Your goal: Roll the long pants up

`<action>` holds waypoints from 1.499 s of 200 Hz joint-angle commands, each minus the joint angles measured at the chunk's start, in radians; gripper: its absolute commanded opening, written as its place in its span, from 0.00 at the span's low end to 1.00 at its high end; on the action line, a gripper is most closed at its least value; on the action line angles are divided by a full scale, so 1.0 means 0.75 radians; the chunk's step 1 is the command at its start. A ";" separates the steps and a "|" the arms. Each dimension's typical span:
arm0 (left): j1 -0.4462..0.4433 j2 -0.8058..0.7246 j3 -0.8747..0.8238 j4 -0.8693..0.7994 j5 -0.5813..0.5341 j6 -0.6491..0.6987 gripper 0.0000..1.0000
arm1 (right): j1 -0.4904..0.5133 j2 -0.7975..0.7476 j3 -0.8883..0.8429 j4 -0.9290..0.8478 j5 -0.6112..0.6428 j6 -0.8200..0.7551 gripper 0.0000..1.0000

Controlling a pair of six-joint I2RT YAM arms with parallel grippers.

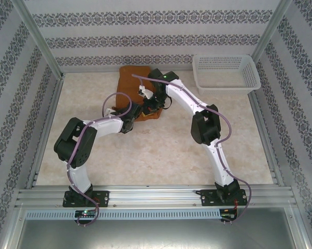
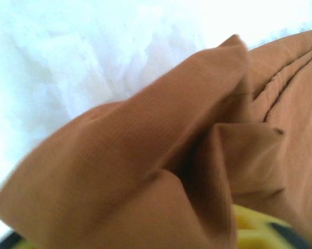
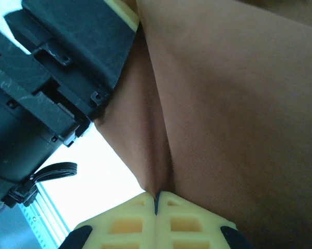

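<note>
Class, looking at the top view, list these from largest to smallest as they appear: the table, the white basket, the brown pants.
1. table, by far the largest.
2 and 3. basket and pants look about alike. The pants are partly hidden, so these two are left unranked.

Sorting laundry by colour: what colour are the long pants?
Plain rust-brown long pants, clearest in right wrist view.

The white left arm (image 1: 94, 128) and white right arm (image 1: 187, 101) fold inward, wrists nearly meeting. The right end effector (image 3: 157, 199) pinches its yellow fingers (image 3: 125, 220) together on the rust-brown soft fabric long pants (image 3: 223, 104). The left end effector (image 1: 137, 115) has its grip hidden under cloth.
</note>
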 commanded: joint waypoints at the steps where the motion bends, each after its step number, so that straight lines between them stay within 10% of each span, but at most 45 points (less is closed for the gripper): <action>1: 0.075 -0.004 0.063 0.019 0.058 0.032 0.00 | 0.021 -0.110 -0.025 -0.063 -0.041 0.003 0.00; 34: 0.133 -0.093 0.069 -0.069 0.064 0.075 0.00 | 0.008 -0.099 0.011 -0.140 0.048 -0.047 0.00; 56: 0.157 -0.132 0.122 -0.155 0.102 0.128 0.00 | 0.036 -0.142 -0.013 -0.178 0.254 -0.131 0.55; 93: 0.188 -0.154 0.146 -0.188 0.232 0.142 0.00 | 0.198 -0.386 -0.348 0.066 0.761 -0.207 0.83; 140: 0.207 -0.155 0.149 -0.178 0.412 0.152 0.00 | 0.426 -0.581 -0.778 0.533 1.224 -0.387 0.91; 227: 0.207 -0.173 0.149 -0.225 0.494 0.209 0.00 | 0.447 -0.457 -0.839 1.112 1.655 -0.881 0.97; 258: 0.208 -0.167 0.141 -0.214 0.517 0.224 0.00 | 0.372 -0.361 -0.761 1.042 1.585 -0.885 0.84; 274: 0.208 -0.172 0.138 -0.204 0.522 0.233 0.00 | 0.317 -0.319 -0.684 0.859 1.452 -0.770 0.50; 288: 0.208 -0.177 0.136 -0.198 0.520 0.247 0.00 | 0.284 -0.315 -0.683 0.793 1.364 -0.714 0.00; 300: 0.212 -0.180 0.141 -0.196 0.512 0.256 0.00 | 0.272 -0.319 -0.707 0.758 1.344 -0.674 0.00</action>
